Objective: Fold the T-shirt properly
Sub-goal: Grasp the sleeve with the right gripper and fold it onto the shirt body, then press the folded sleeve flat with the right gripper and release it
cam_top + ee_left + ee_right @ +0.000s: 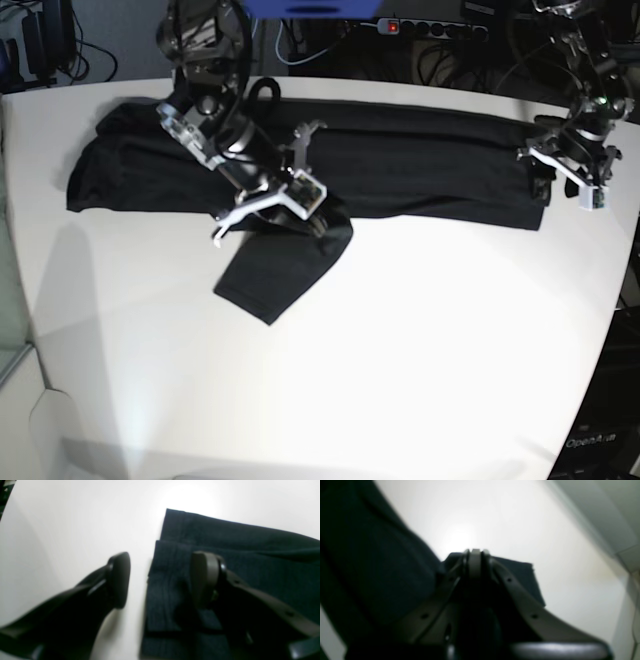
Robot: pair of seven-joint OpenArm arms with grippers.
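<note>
The dark T-shirt (400,165) lies stretched in a long band across the far half of the white table (420,340). One sleeve (275,272) sticks out toward the front. My right gripper (325,222) sits where that sleeve meets the body. In the right wrist view it (475,558) is shut, with a fold of the T-shirt (517,576) pinched at its tips. At the shirt's right end, my left gripper (545,186) is open. Its (162,580) one finger (120,580) is over bare table, the other over the layered T-shirt (250,562) edge.
A power strip (430,28) and cables lie behind the table's far edge. Dark equipment (45,40) stands at the back left. The table's right edge (625,290) runs close to my left arm. White tabletop stretches in front of the shirt.
</note>
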